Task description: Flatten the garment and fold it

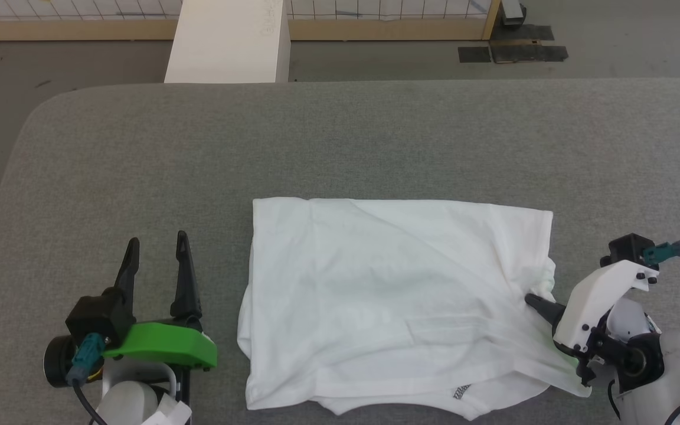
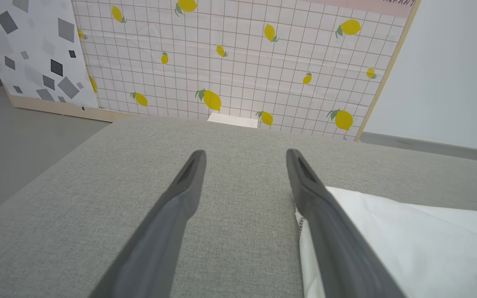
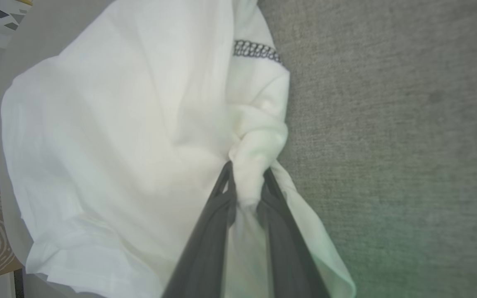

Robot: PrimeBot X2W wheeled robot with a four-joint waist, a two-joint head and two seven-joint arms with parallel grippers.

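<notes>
The garment [image 1: 393,301], a white shirt, lies folded into a rough rectangle on the grey padded table [image 1: 340,141], a grey-stitched seam showing at its near edge. At its right edge my right gripper [image 1: 532,301] is shut on a bunched fold of the garment [image 3: 139,145]; in the right wrist view the cloth is pinched between the two dark fingers [image 3: 218,215]. My left gripper [image 1: 157,248] hangs open above the table, left of the garment, with nothing between its fingers [image 2: 180,198]. The garment [image 2: 408,248] lies beside its right finger.
A white box [image 1: 228,41] stands beyond the table's far edge, in front of a lemon-patterned grid panel [image 2: 242,62]. Grey floor surrounds the table, with dark mats [image 1: 514,50] at the back right. Bare grey surface stretches beyond and left of the garment.
</notes>
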